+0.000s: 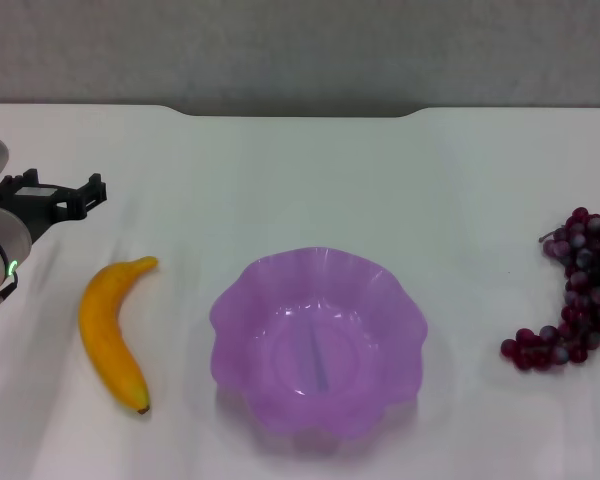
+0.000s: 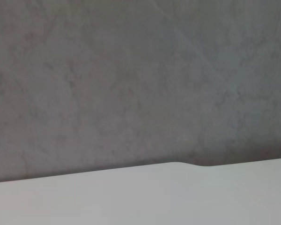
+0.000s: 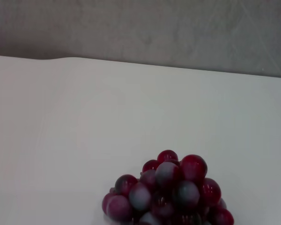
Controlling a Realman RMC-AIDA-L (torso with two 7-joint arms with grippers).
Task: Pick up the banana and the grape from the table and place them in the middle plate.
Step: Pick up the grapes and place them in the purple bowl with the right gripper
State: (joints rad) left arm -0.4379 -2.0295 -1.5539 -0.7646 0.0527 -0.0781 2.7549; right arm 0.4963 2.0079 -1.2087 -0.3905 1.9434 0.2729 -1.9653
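Note:
The yellow-orange banana (image 1: 111,335) lies on the white table (image 1: 310,180) at the left, just left of the purple scalloped middle plate (image 1: 242,310), which holds nothing. The bunch of dark red grapes (image 1: 576,292) lies at the table's right edge; it also shows close up in the right wrist view (image 3: 171,192). My left gripper (image 1: 88,193) hovers at the far left, behind and to the left of the banana's upper tip and apart from it. My right gripper does not show in any view.
The table's notched far edge (image 1: 300,113) runs along the back against a grey wall (image 1: 300,50). The left wrist view shows only that wall (image 2: 131,79) and the table's far edge (image 2: 187,164).

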